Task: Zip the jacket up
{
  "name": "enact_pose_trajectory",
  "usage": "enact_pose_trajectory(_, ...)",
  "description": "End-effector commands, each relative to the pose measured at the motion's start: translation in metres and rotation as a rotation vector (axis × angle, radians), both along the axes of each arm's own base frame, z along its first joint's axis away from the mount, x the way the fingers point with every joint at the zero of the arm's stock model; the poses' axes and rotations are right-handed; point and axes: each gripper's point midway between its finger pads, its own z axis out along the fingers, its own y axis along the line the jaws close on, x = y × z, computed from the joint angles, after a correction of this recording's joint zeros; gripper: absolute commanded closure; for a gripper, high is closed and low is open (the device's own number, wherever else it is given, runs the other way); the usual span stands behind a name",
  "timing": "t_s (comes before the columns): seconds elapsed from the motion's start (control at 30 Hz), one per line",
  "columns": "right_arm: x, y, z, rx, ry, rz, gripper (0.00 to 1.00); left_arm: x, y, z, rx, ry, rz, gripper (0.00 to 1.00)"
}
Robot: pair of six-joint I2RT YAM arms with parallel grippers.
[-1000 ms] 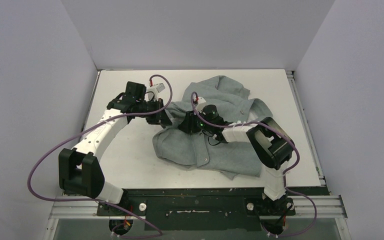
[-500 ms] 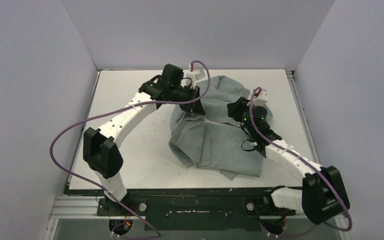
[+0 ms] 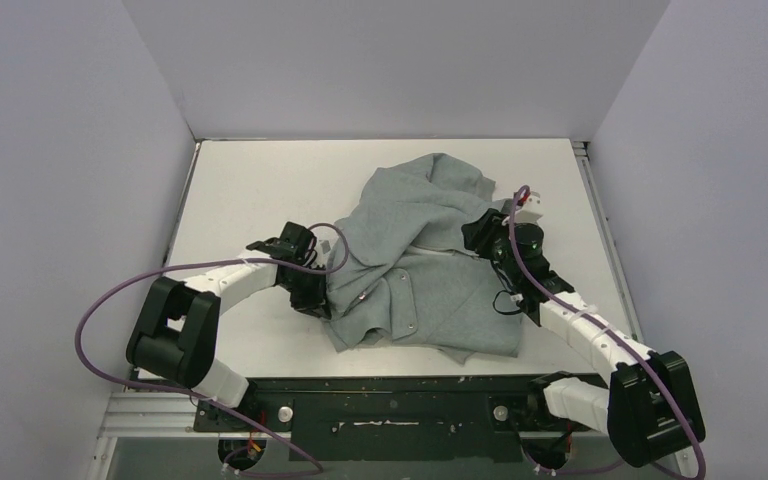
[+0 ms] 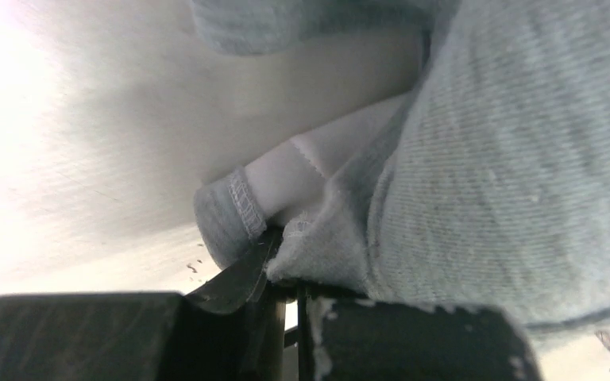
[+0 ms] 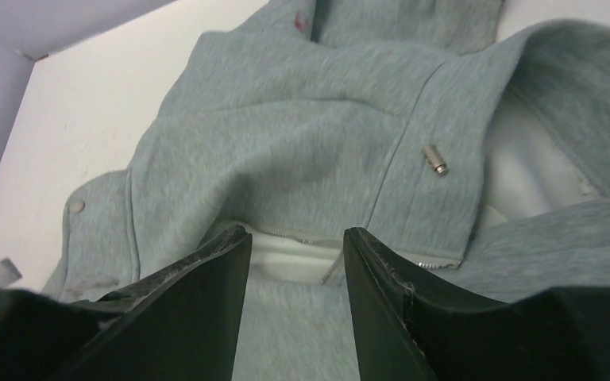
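near edge: the lowest fold of the jacket (image 3: 430,300) lies close to the near edge of the table (image 3: 250,180), just beyond the arm bases; little room there.
left gripper (image 4: 284,279): jaws pressed together on a fold of grey fabric at the jacket's near left border; a stitched, rolled edge sits just above the pinch.
jacket: crumpled heap, centre to right of the table, panels folded over each other, not laid flat; its bulk lies to the right of the left gripper.
right gripper (image 5: 295,238): fingers spread, nothing between them; hovers well above the jacket's right side; no contact with cloth.
zipper (image 5: 290,252): pale tape with teeth shows just beyond the right fingertips, running crosswise to them, then slipping under a flap; slider not found.
nearer arm: right, by judgement; the zipper is directly ahead of it, well apart from the left gripper.
cord tip (image 5: 434,159): metal end on the flap, farther off, right of the zipper.
open room: bare table to the left and far left; right side is tight, with the table edge and wall near.
next, judged: flatten the front before any pull, left gripper as anchor.
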Motion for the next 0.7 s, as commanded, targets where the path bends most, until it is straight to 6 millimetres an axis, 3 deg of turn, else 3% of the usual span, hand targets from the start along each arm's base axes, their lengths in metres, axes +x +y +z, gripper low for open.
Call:
enact_pose_trajectory(0.0, -0.003, 0.031, 0.013, 0.072, -0.067, 0.15, 0.53, 0.052, 0.003, 0.023, 0.033, -0.197, 0.086, 1.0)
enact_pose_trajectory(0.2, -0.017, 0.062, -0.002, 0.008, -0.062, 0.396, 0.48, 0.081, 0.006, 0.075, -0.088, -0.379, 0.126, 1.0)
enact_pose_trajectory(0.27, -0.026, 0.082, -0.008, 0.021, -0.01, 0.542, 0.46, 0.087, 0.012, 0.085, -0.105, -0.407, 0.147, 1.0)
enact_pose_trajectory(0.3, -0.027, 0.094, -0.007, 0.028, 0.031, 0.616, 0.48, 0.088, 0.014, 0.086, -0.112, -0.408, 0.152, 1.0)
enact_pose_trajectory(0.33, -0.032, 0.106, -0.018, 0.044, 0.085, 0.684, 0.51, 0.089, 0.016, 0.086, -0.119, -0.403, 0.154, 1.0)
enact_pose_trajectory(0.5, -0.051, 0.172, -0.003, -0.004, 0.014, 0.792, 0.56, 0.087, 0.014, 0.076, -0.148, -0.36, 0.143, 1.0)
enact_pose_trajectory(0.57, -0.054, 0.188, 0.007, 0.052, 0.001, 0.783, 0.55, 0.089, 0.012, 0.076, -0.163, -0.365, 0.142, 1.0)
enact_pose_trajectory(0.67, -0.058, 0.196, 0.018, 0.187, -0.024, 0.727, 0.53, 0.091, 0.011, 0.077, -0.17, -0.366, 0.141, 1.0)
